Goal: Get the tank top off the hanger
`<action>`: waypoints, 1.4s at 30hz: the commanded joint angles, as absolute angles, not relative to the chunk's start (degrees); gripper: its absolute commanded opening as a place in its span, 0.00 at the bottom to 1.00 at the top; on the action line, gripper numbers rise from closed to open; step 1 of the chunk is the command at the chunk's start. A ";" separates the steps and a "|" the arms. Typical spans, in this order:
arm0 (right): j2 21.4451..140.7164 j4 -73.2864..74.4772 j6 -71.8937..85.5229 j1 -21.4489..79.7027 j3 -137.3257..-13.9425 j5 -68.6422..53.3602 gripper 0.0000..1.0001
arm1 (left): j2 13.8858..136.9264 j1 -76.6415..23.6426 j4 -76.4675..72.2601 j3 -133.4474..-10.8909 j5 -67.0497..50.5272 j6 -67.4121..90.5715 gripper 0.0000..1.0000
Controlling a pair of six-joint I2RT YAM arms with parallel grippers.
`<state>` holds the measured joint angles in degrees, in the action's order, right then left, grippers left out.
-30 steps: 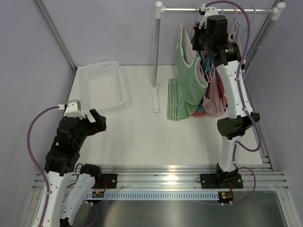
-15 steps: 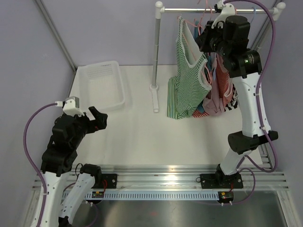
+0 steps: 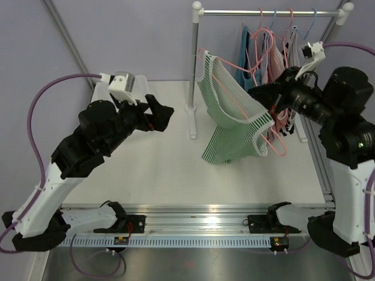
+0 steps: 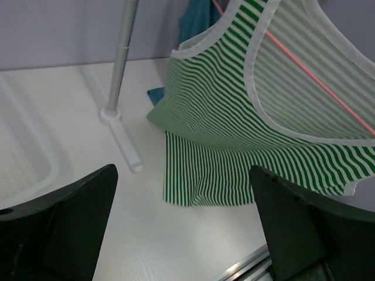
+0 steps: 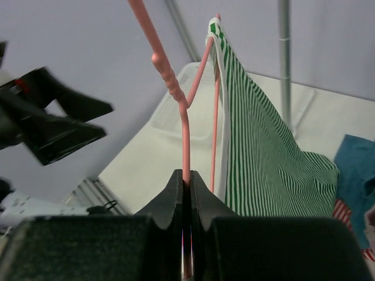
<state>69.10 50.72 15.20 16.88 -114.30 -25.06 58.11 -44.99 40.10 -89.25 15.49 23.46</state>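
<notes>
My right claw [image 5: 186, 180] is pressed together on the pink wire hanger [image 5: 186, 137], pinching the thin stem just below its kinked neck. The tank top [image 3: 231, 137] hangs on that hanger, out in front of the claw and off to its left, clear of the rail [image 3: 263, 12] and over the bench [image 3: 170, 170]. One shoulder strap sits high on the hanger's far arm. The body slopes down from there, and the bottom hem looks to rest on the bench, though I cannot be sure it touches.

My left claw [image 3: 161, 114] is spread wide, holding nothing. It points toward the tank top from the left and stays well apart from it. In the left wrist view the hem lies between the two dark fingers [image 4: 70, 216], farther away.

The tank top is soft, limp knit with narrow green and white stripes and plain white binding round the neck and armholes. The hanger is slim, smooth wire bent into a triangle. The rail is a shiny metal tube on a pale upright post [image 3: 193, 58] with a flat foot. More clothes [image 3: 275, 52] in blue, pink and stripes hang from it on hangers. A white plastic basket [image 4: 23, 158] with a perforated floor sits on the bench near the post, to its left.
</notes>
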 commanded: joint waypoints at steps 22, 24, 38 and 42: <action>60.65 42.02 23.11 17.23 -107.23 -46.49 0.00 | 75.93 -66.98 26.37 -102.83 45.18 0.35 0.86; 60.64 42.10 22.50 17.23 -107.23 -46.15 0.00 | 76.81 -65.66 27.85 -103.44 44.21 1.22 0.78; 59.94 47.99 14.78 17.23 -103.81 -39.38 0.00 | 74.19 -59.16 28.74 -98.71 48.07 4.83 0.00; 56.35 43.70 12.48 17.31 -95.30 -42.44 0.00 | 70.93 -52.05 32.69 -94.85 45.80 10.54 0.00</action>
<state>58.65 47.68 15.97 16.91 -99.18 -41.54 74.74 -57.14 32.03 -96.49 43.53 5.72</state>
